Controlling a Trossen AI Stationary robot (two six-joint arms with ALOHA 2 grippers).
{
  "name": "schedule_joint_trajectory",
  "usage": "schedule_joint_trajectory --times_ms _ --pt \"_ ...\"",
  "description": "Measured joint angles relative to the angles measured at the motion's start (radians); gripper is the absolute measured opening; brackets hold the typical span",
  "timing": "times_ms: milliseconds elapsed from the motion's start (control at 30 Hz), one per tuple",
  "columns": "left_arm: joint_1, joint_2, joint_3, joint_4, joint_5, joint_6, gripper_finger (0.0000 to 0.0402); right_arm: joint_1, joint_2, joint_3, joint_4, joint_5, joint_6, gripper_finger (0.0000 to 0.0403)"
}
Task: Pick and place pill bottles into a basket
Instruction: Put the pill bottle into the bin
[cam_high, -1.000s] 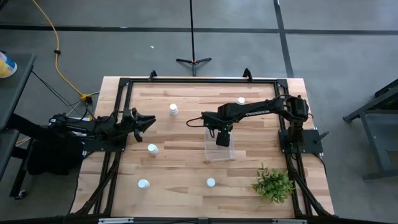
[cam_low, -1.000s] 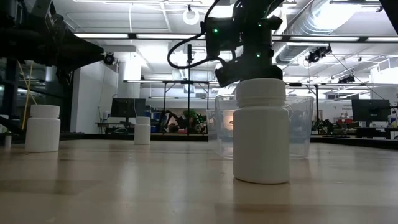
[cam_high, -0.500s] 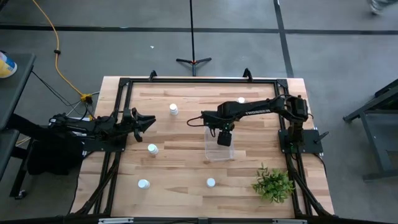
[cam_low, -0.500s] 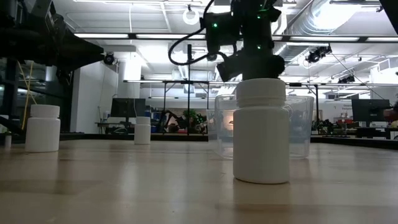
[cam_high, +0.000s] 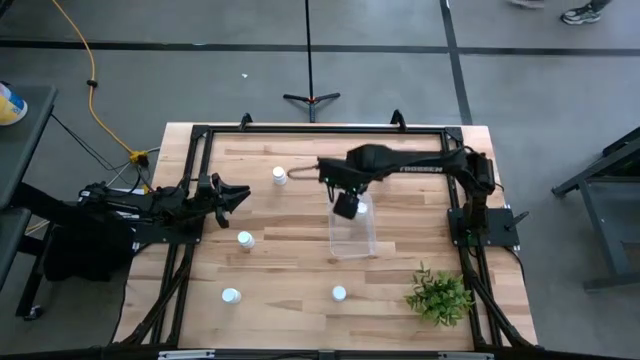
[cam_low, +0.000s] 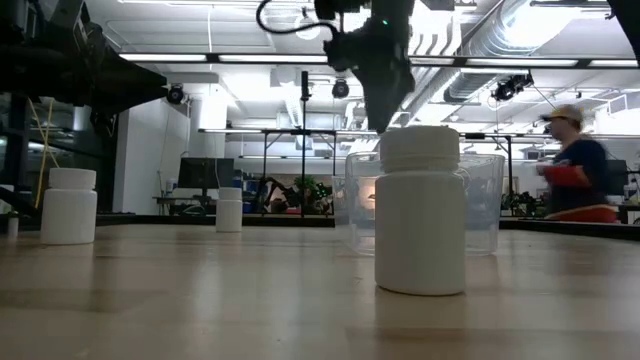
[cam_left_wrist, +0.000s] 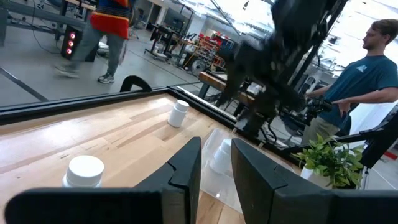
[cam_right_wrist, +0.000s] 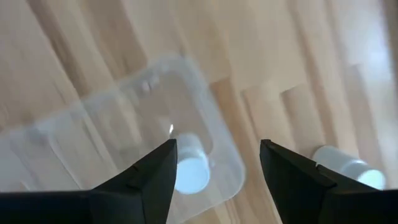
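Note:
My right gripper (cam_high: 347, 205) (cam_right_wrist: 217, 152) is open and empty, raised over the far end of the clear basket (cam_high: 352, 232) (cam_right_wrist: 124, 124), which stands on the table. One white pill bottle (cam_right_wrist: 189, 169) sits inside the basket at that end. Other bottles stand on the table at the far left (cam_high: 279, 176), mid left (cam_high: 245, 239), near left (cam_high: 231, 295) and near middle (cam_high: 339, 293). In the low view the near one (cam_low: 420, 210) stands in front of the basket (cam_low: 480, 200). My left gripper (cam_high: 238, 192) (cam_left_wrist: 214, 162) is open and waits at the table's left.
A green plant (cam_high: 440, 296) stands at the near right corner. A black frame (cam_high: 320, 130) runs along the table's edges. Another bottle (cam_right_wrist: 348, 169) stands just outside the basket. People (cam_low: 570, 165) move in the room beyond the table.
My right gripper has risen from low over the basket and gone a little toward the table's far edge and left, turning as it went. The basket and the bottles on the table have stayed put.

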Motion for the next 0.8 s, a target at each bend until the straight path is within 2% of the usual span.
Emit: schedule_joint_trajectory --times_ms 167,333,567,800 --pt "0.000 0.000 0.000 0.000 0.000 0.000 0.0124 -0.049 0.000 0.127 -0.073 0.004 0.011 0.0220" --pt "0.000 0.000 0.000 0.000 0.000 0.000 0.0124 -0.100 -0.006 0.225 -0.140 0.066 -0.020 0.0220" --pt "0.000 0.000 0.000 0.000 0.000 0.000 0.0124 -0.213 -0.037 0.234 -0.174 0.151 0.010 0.0228" --pt "0.000 0.000 0.000 0.000 0.000 0.000 0.0124 -0.309 -0.036 0.233 -0.189 0.137 0.020 0.0276"
